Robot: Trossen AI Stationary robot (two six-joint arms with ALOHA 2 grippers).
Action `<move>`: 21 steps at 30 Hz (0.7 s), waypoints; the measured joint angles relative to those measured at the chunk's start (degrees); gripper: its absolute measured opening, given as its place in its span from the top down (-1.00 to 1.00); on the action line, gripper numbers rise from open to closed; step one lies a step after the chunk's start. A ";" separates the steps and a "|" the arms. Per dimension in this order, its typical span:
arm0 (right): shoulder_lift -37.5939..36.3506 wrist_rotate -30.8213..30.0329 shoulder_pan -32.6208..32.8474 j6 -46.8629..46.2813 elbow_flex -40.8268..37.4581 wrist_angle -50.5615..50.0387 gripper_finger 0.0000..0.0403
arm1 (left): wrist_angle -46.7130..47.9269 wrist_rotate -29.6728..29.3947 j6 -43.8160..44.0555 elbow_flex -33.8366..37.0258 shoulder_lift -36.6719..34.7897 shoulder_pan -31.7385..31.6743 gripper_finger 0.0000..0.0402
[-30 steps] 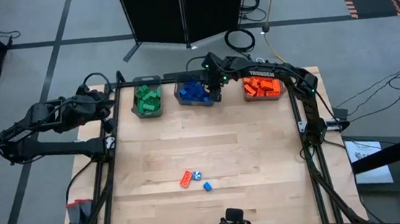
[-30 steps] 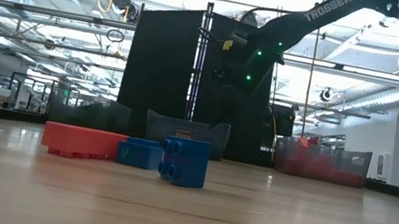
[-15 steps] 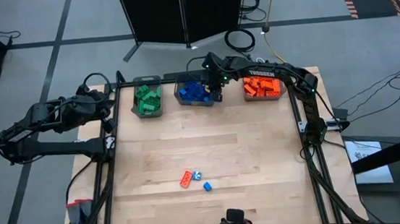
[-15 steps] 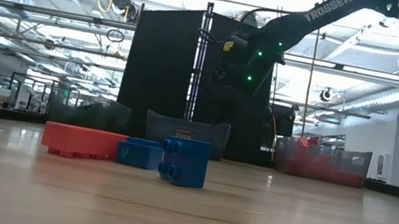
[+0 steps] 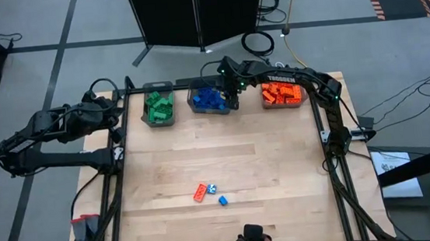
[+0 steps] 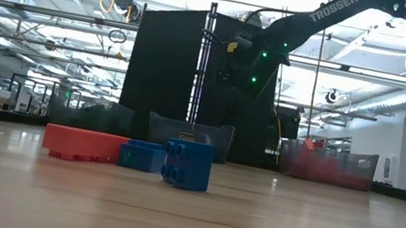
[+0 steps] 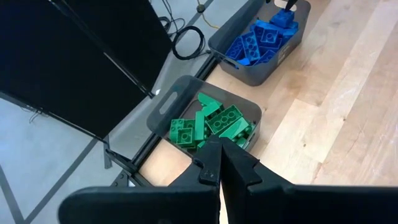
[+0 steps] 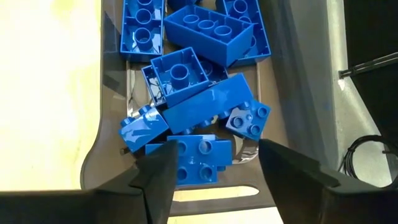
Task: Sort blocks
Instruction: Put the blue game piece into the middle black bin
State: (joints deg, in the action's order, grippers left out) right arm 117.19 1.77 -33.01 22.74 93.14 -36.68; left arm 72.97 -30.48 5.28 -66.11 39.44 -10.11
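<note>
Lying on wooden table (image 5: 265, 163), blocks (image 5: 209, 192), seemingly three

We see three bins (image 5: 157, 87) in a row along the table's (image 5: 266, 171) far edge. Three loose blocks (image 5: 210, 191) lie near the front, centre.

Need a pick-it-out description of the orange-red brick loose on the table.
On the wooden table, away from the three bins, three loose bricks sit together near the front edge. The orange-red brick is the leftmost in the high view, the longest, and the only one not blue.
</note>
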 joint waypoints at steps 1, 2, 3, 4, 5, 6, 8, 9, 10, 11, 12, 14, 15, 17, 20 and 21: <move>-0.02 -0.15 0.00 0.00 0.00 0.00 -0.08 | 0.00 0.00 0.00 0.00 0.01 0.02 1.00; -0.02 -0.22 0.00 0.00 0.00 0.00 -0.07 | 0.00 0.00 0.00 -0.01 0.01 0.00 1.00; -0.03 -0.23 0.00 0.04 0.00 0.05 -0.06 | 0.00 0.00 0.00 -0.01 0.01 0.01 1.00; -0.05 -0.30 0.01 0.11 0.00 0.11 -0.06 | 0.00 0.00 0.01 -0.01 0.01 0.00 1.00; -0.17 -0.33 0.09 0.22 0.00 0.22 -0.06 | 0.00 0.00 0.03 -0.02 0.00 0.00 1.00; -0.36 -0.37 0.14 0.28 0.00 0.28 -0.06 | 0.02 0.00 0.17 0.00 0.00 0.00 1.00; -0.96 -0.58 0.45 0.33 0.00 0.81 -0.06 | 0.00 0.00 0.33 0.00 0.00 0.00 1.00; -1.42 -0.55 0.52 0.42 0.00 0.89 -0.06 | 0.00 0.00 0.33 -0.01 0.01 0.00 1.00; -1.70 -0.58 0.73 0.45 0.00 0.95 -0.06 | 0.00 0.00 0.33 -0.01 0.01 0.02 1.00; -1.81 -0.55 0.91 0.46 0.04 1.28 -0.06 | 0.00 0.00 0.33 -0.01 0.01 0.00 1.00; -1.88 -0.55 1.06 0.46 0.07 1.66 -0.06 | 0.00 0.00 0.33 -0.01 0.02 0.00 1.00; -2.08 -0.56 1.34 0.57 0.06 1.33 -0.06 | 0.00 0.00 0.32 -0.02 0.01 0.02 1.00; -2.15 -0.54 1.59 0.78 0.05 1.55 -0.06 | 0.00 0.00 0.31 -0.01 0.02 0.02 1.00; -2.37 -0.58 2.00 0.94 0.07 2.21 -0.06 | 0.00 0.00 0.31 0.00 0.02 0.00 1.00; -2.45 -0.63 2.61 1.08 0.07 2.20 -0.05 | 0.00 0.00 0.31 -0.02 0.00 0.02 1.00; -2.45 -0.78 2.79 1.26 0.07 2.20 -0.05 | 0.00 0.00 0.31 0.00 0.01 0.01 1.00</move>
State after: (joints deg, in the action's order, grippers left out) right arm 114.74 1.00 -30.23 24.00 93.21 -34.48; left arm 72.97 -30.48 5.58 -66.11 39.46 -10.10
